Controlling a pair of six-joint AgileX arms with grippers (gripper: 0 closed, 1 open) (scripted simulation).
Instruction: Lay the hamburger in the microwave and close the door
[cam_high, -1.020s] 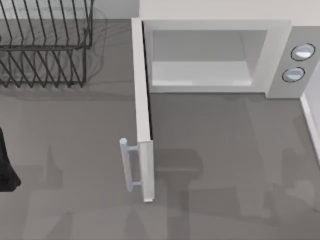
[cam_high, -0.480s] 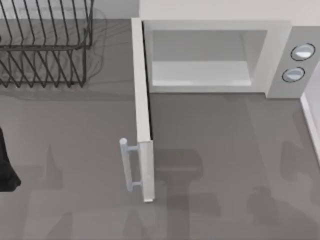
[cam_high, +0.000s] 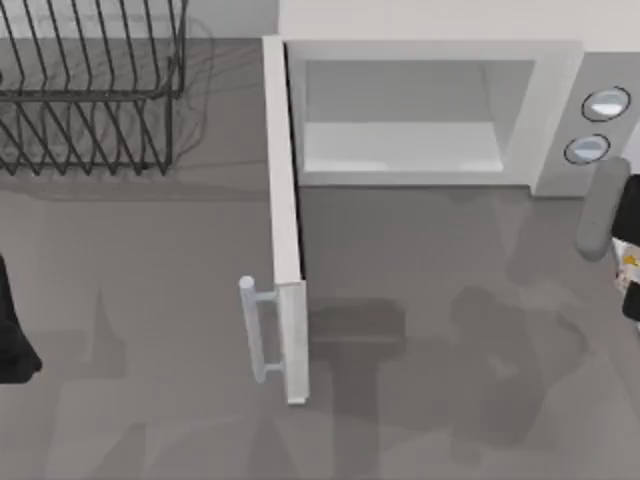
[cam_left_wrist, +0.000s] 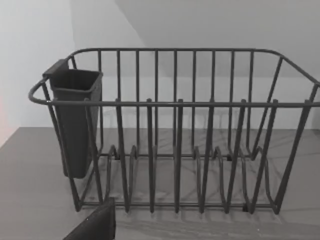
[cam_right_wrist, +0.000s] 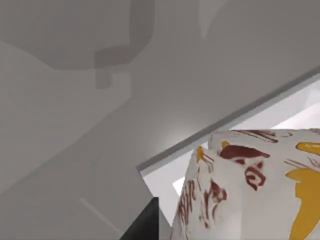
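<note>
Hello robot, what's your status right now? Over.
Right gripper at table's right edge, carrying white-and-orange hamburger. Left arm parked at left edge. White microwave, door open, path clear.

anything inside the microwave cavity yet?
No. The microwave cavity shows only its pale floor and walls; the door stands open. The hamburger is at the right pincer, by the table's right edge.

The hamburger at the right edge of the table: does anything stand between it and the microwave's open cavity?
Nothing visible does. The hamburger is with the right gripper at the table's right edge. The door stands swung open at the cavity's left side, and the table before the microwave is bare.
</note>
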